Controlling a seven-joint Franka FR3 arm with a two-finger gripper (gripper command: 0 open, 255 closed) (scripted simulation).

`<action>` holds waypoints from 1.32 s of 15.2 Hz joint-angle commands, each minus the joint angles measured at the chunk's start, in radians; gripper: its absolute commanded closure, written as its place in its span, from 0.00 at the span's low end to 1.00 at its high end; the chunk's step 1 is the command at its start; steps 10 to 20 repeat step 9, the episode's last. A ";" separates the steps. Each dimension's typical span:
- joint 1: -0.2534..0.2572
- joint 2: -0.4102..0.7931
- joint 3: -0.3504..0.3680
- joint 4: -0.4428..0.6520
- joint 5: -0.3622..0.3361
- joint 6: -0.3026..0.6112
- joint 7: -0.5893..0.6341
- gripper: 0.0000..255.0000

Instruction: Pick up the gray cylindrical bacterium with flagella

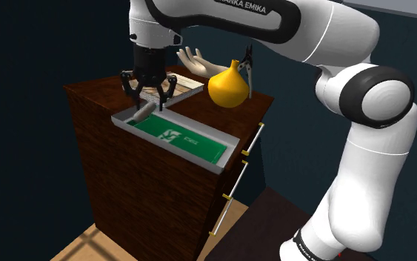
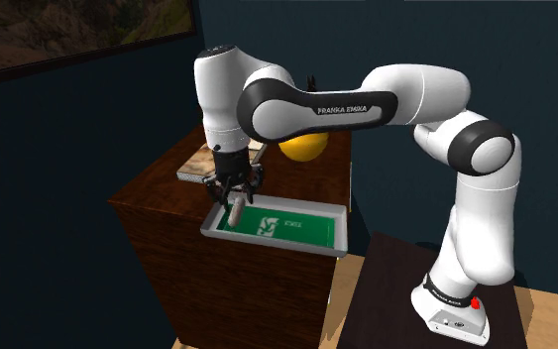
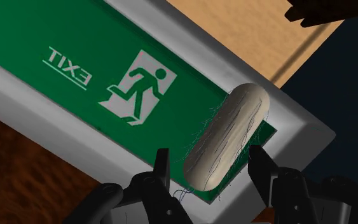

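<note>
- Bacterium, pale grey with fine hairs, is being shown lying at one end of the green exit-sign tray, partly over its rim.
- Gripper is being held spread above that tray end, its fingers straddling the bacterium without touching it.
- Yellow gourd is being shown behind the tray.

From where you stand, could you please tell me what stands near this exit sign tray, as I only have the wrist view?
Observer: A yellow gourd-shaped object stands on the dark wooden cabinet, behind the tray.
Operator: Thanks, and where over the tray is the gripper?
Observer: The gripper hangs over the tray's end at the shoulder view's left, the gray bacterium just beneath.
Operator: Anything else?
Observer: A pale model hand sits at the cabinet's back.
</note>
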 commanded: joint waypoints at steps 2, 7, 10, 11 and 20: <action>0.008 0.017 0.000 0.063 -0.007 -0.048 -0.001 1.00; 0.031 0.059 0.002 0.194 -0.027 -0.139 0.003 1.00; 0.032 0.061 0.002 0.198 -0.028 -0.142 0.003 1.00; 0.032 0.061 0.002 0.198 -0.028 -0.142 0.003 1.00; 0.032 0.061 0.002 0.198 -0.028 -0.142 0.003 1.00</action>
